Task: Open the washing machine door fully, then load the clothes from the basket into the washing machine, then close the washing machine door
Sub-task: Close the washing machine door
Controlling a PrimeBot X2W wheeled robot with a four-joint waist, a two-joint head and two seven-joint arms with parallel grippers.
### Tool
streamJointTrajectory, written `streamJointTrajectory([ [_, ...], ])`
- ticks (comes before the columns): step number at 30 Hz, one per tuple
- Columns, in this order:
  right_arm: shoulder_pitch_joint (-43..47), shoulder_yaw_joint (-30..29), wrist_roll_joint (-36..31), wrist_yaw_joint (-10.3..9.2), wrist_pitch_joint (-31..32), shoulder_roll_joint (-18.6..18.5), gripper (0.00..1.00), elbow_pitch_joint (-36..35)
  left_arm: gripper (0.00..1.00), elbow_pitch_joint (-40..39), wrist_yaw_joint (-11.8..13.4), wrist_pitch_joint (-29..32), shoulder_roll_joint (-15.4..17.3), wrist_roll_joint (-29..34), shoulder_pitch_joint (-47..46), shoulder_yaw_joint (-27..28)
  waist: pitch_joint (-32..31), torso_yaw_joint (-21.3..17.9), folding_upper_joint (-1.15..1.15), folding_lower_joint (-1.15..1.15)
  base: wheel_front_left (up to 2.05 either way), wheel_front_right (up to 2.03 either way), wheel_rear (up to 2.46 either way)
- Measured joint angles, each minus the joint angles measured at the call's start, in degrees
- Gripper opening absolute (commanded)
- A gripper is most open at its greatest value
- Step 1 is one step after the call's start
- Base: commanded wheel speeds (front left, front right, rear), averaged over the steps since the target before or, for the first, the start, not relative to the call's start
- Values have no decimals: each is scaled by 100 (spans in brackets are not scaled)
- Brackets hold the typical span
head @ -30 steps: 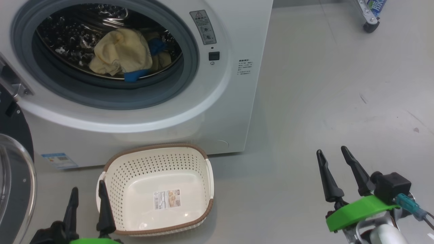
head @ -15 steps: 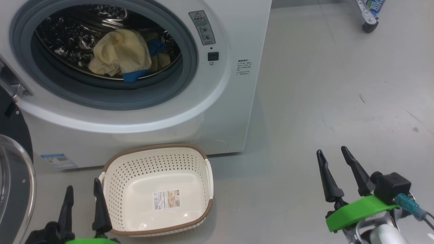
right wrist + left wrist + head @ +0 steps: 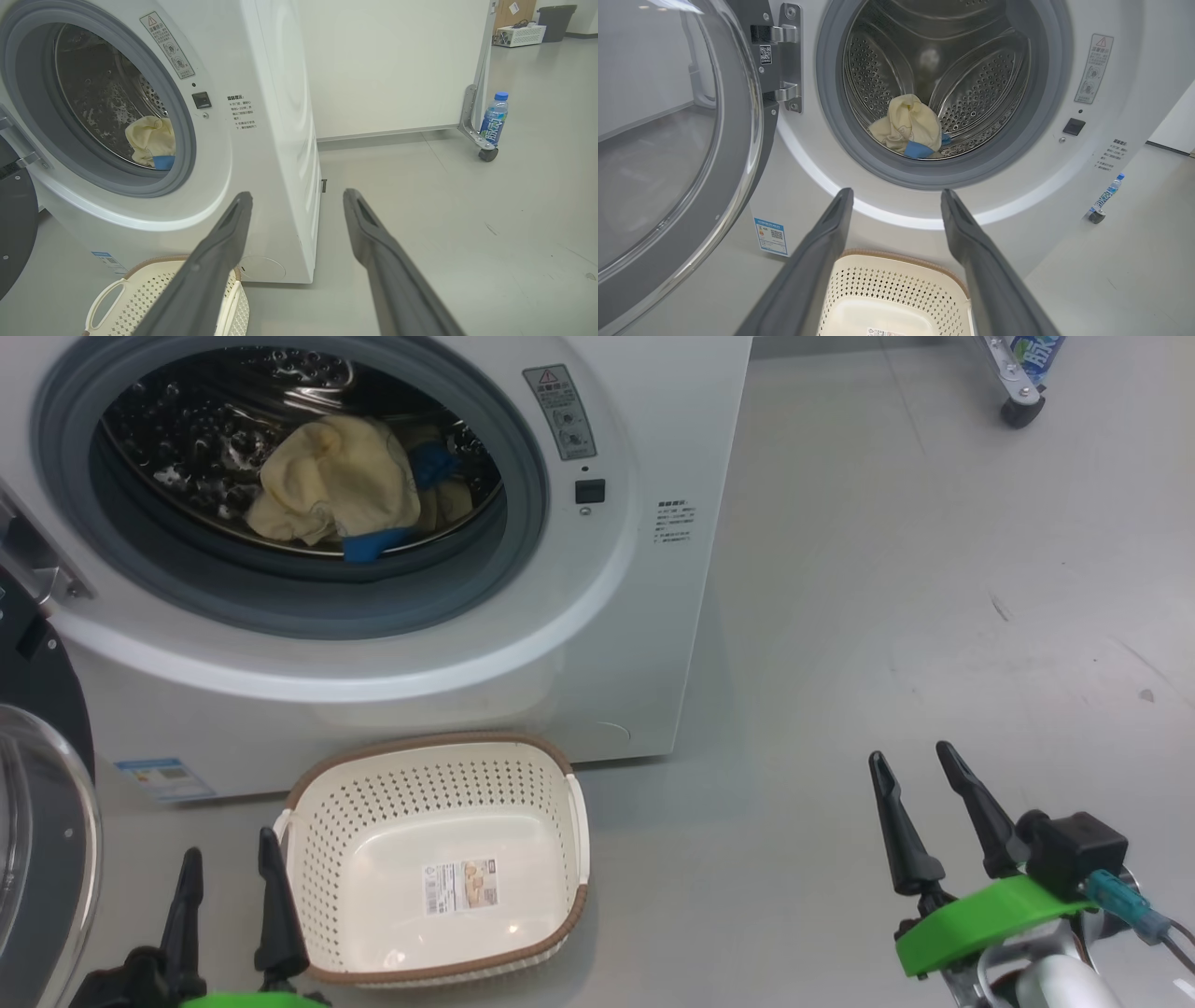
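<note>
The door (image 3: 742, 140) is swung wide open on its hinge, and the clothes (image 3: 327, 481) are seen lying inside the washer (image 3: 597, 616), so the first two steps are judged done. The basket (image 3: 420, 793) is found empty on the floor, just before the washer. The left gripper (image 3: 231, 847) and right gripper (image 3: 910, 753) are held wide, with nothing gripped. Only the closing of the door is left.
</note>
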Motion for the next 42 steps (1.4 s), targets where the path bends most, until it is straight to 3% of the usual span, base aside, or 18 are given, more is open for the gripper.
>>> streamJointTrajectory([
  [17, 0, 21, 0, 0, 0, 0, 100, 12, 100, 87, 170, 0, 0, 54, 4, -7, 15, 13, 0, 0, -19, 20, 0],
  [42, -8, 24, 0, 0, 0, 7, 100, 12, 100, 167, 224, 0, -5, 94, -1, -8, 101, 20, 0, 0, -154, 154, 0],
])
